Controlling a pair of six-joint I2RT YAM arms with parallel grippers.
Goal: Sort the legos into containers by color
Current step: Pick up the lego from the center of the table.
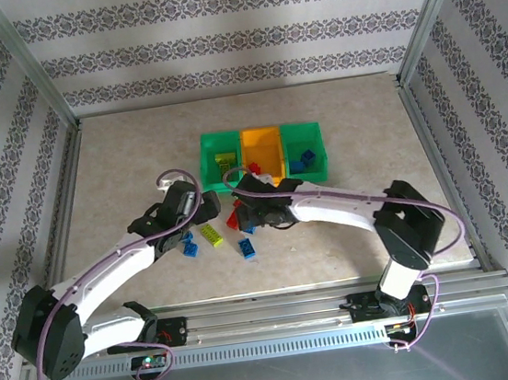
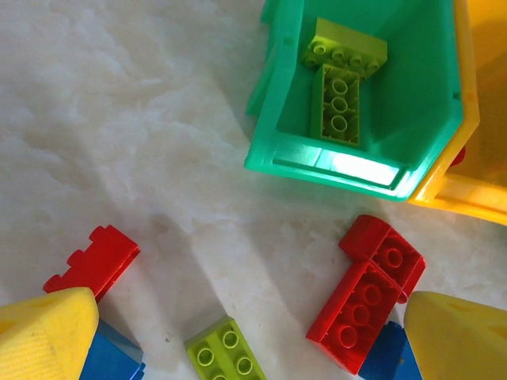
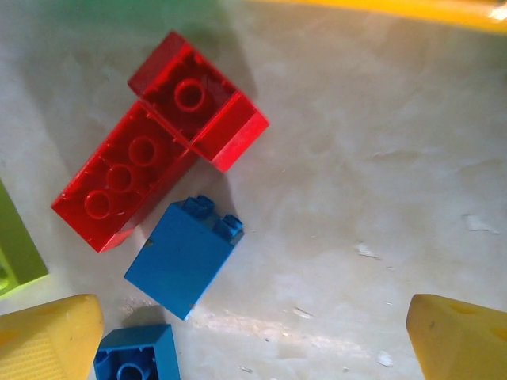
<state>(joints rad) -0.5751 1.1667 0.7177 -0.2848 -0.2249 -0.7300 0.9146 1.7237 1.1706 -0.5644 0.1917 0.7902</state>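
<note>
The joined containers stand at mid-table: left green bin (image 1: pixel 219 148), orange bin (image 1: pixel 260 143), right green bin (image 1: pixel 303 138). In the left wrist view the green bin (image 2: pixel 333 169) holds two yellow-green legos (image 2: pixel 341 99), beside the orange bin (image 2: pixel 463 194). Loose legos lie in front: two joined red bricks (image 2: pixel 371 291) (image 3: pixel 146 162), another red brick (image 2: pixel 95 260), a yellow-green one (image 2: pixel 226 350) (image 1: pixel 210 235), and blue ones (image 3: pixel 184 257) (image 3: pixel 136 356) (image 1: pixel 246 246). My left gripper (image 2: pixel 253 348) (image 1: pixel 194 216) and my right gripper (image 3: pixel 253 340) (image 1: pixel 246 217) hover open over them, holding nothing.
Red pieces lie in the orange bin (image 1: pixel 256 167) and blue ones in the right green bin (image 1: pixel 303 161). Metal frame rails (image 1: pixel 66 167) border the table left and right. Bare tabletop (image 1: pixel 368 139) stretches to the right of the bins and behind them.
</note>
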